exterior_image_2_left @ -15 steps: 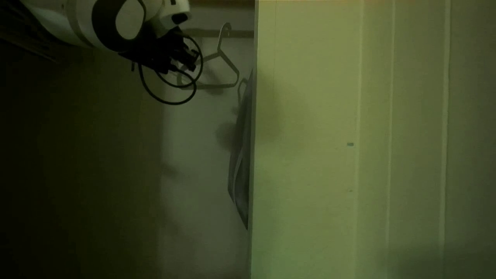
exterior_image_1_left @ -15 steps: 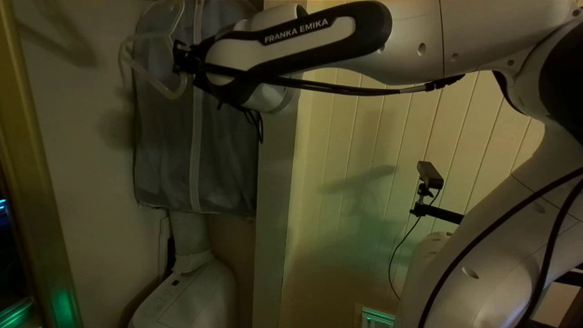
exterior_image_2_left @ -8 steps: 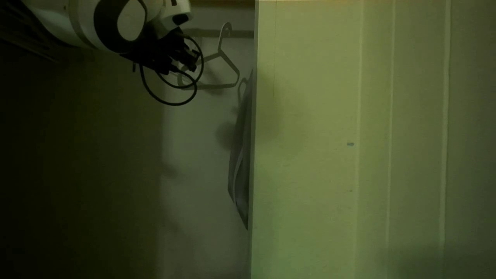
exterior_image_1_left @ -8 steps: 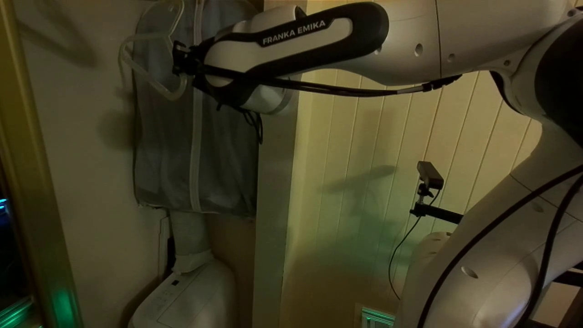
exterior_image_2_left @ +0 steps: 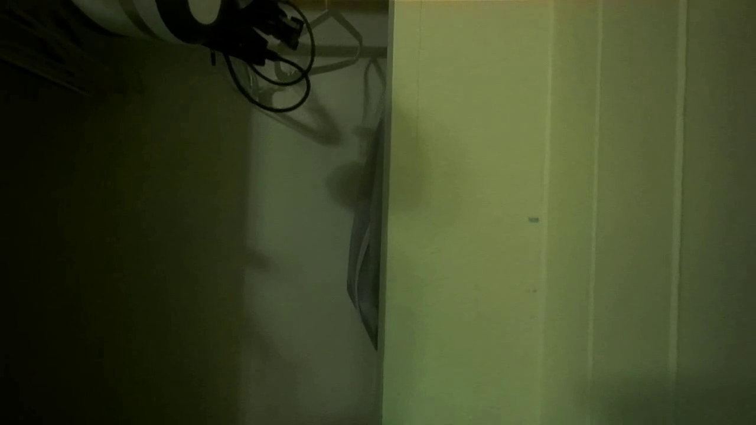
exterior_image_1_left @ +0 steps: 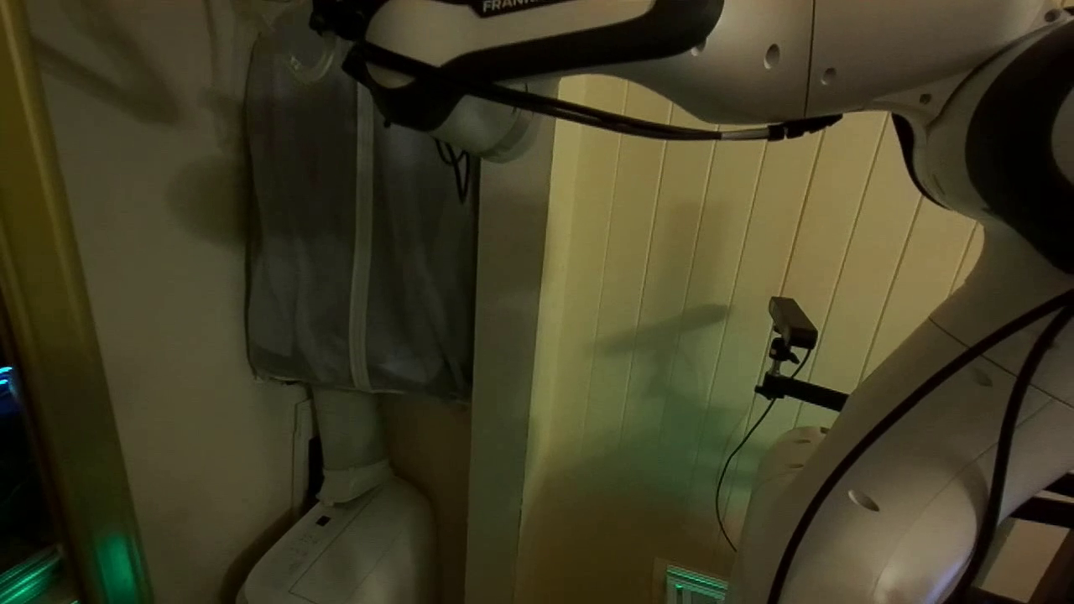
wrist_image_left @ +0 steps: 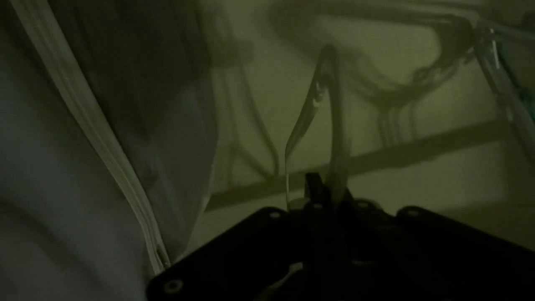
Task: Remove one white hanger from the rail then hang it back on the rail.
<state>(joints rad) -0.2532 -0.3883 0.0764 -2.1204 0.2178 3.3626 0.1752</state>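
1. Near the gray zippered garment bag [wrist_image_left: 83, 188], my Robotiq gripper [wrist_image_left: 330, 192] clenches the white plastic hanger [wrist_image_left: 337, 125].
2. By the top edge in an exterior view, I see it tilted, bottom bar [exterior_image_2_left: 336, 66] sloping.

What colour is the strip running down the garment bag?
The strip looks off-white against the grey garment bag; clearest in an exterior view.

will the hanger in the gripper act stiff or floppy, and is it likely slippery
Likely stiff: the hanger extends past the gripper without visible sag. Probably light, being thin bars around open space. Perhaps slippery: glints in the wrist view suggest a smooth surface.
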